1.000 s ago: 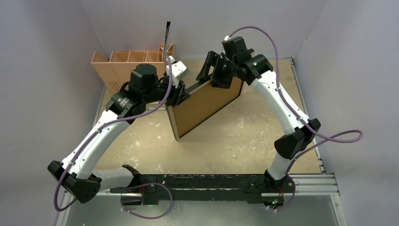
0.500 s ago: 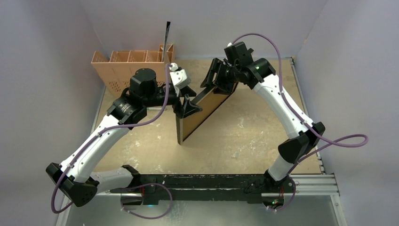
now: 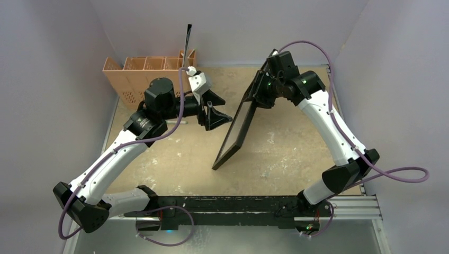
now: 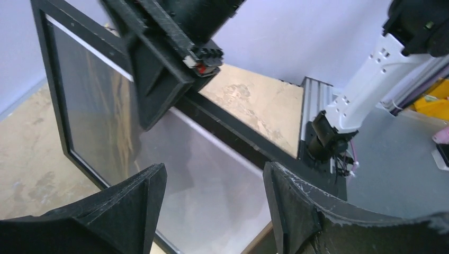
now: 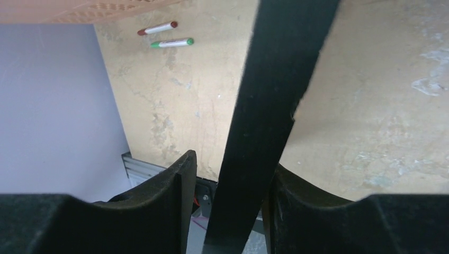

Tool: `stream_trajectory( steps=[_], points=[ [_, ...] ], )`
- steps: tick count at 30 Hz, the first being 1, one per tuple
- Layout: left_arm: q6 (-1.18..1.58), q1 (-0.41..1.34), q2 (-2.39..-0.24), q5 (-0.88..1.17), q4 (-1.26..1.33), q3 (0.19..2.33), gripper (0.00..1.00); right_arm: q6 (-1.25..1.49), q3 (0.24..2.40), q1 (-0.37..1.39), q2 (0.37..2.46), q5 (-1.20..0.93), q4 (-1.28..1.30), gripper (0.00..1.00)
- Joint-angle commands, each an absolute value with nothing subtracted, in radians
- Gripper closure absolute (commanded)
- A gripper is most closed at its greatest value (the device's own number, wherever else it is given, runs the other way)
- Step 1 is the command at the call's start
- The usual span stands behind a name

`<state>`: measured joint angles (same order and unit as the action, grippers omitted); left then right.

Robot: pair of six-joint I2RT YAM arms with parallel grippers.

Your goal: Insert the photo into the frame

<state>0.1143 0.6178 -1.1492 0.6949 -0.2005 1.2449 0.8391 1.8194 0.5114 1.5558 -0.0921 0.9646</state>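
Left gripper: we see the left gripper (image 3: 217, 111) spread wide and holding nothing; its black fingers (image 4: 132, 211) hang in front of the glass, apart from it
Right gripper: the right gripper (image 3: 258, 91) straddles the upper long side of the large thin rectangular picture frame (image 3: 235, 135), black-fronted with a clear glass pane; its jaws are only part closed. In the right wrist view one finger (image 5: 283, 193) lies against the black edge, while bare table shows through a gap between the other finger (image 5: 177, 182) and that edge, so we would not call it a clamp
Frame's place: just right of the middle of the sandy, scuffed table (image 3: 275, 153), between the two arms, with its upper end reaching past the right gripper; whether its lower end rests on the table we cannot tell
Changed from a second ago: then the frame's brown back faced the top camera and the left gripper was at its upper left edge; now the dark glass front shows instead, the frame stands further right, the left gripper has let go and opened, and the right gripper has narrowed
Frame's heading: on edge and tilted, glass face toward the left arm; its long axis runs from near-left and low to far-right and high
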Motion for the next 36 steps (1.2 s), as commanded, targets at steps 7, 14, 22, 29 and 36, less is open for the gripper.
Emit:
stream_trajectory(
  steps=[7,14,22,29,36],
  points=[
    [0.286,0.620,-1.175,0.375,-0.063,1.190,0.29,0.724,1.692,0.395,1.430,-0.100,0.917,0.51],
    [0.365,0.619,-1.222,0.187,-0.095,1.121,0.30,0.501,1.595,0.331,1.379,-0.135,0.820,0.51],
    [0.506,0.616,-1.261,-0.074,-0.179,1.020,0.30,0.411,1.327,0.257,1.266,-0.249,0.515,0.50],
    [0.579,0.593,-1.302,-0.065,-0.128,0.911,0.30,0.350,1.168,0.085,1.274,-0.503,0.330,0.46],
    [0.627,0.591,-1.342,-0.049,-0.048,0.801,0.30,0.367,1.061,0.002,1.305,-0.610,0.186,0.42]
  ],
)
